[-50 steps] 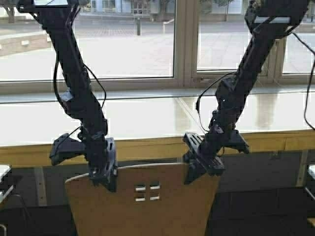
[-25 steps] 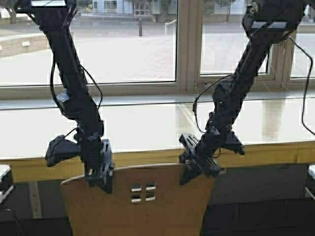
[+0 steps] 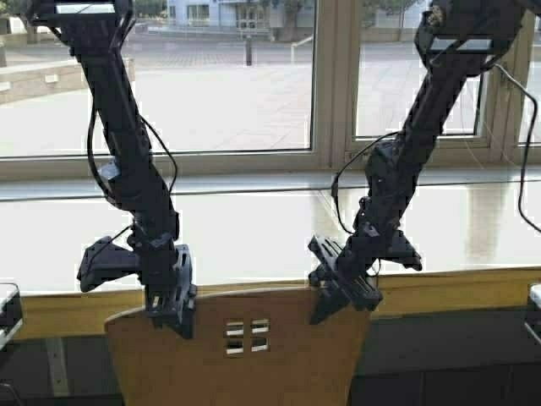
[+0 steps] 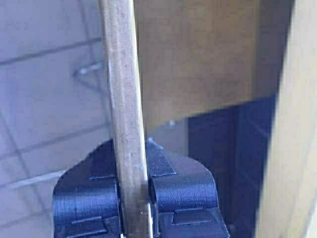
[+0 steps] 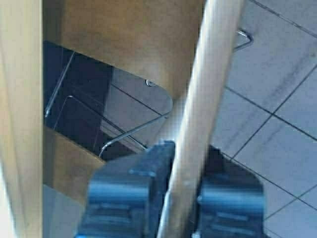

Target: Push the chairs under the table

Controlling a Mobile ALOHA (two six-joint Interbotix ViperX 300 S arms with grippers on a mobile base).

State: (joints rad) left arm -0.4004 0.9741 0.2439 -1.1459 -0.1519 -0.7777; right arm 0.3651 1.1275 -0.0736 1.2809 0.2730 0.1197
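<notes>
A tan plywood chair [image 3: 279, 364] with small square cut-outs stands right in front of me, its curved back at the light wood front edge of the long pale table [image 3: 254, 228]. My left gripper [image 3: 172, 313] is shut on the top edge of the chair back near its left corner; the edge [image 4: 126, 124] runs between its pads. My right gripper [image 3: 338, 298] is shut on the top edge near the right corner; the edge [image 5: 200, 119] runs between its pads. The chair's seat [image 5: 124, 34] and chrome legs [image 5: 129, 133] show below, over the tiled floor.
Large windows [image 3: 228, 85] rise behind the table, with a paved yard outside. The table's wood edge [image 3: 456, 288] runs across the whole view. Dark space lies under the table [image 3: 439, 364]. Parts of my own frame show at the far left [image 3: 7, 309] and far right [image 3: 534, 304].
The robot has driven forward: the table edge and window sit lower and closer in the view. Both grippers keep their hold on the chair back, which has moved toward the table with me.
</notes>
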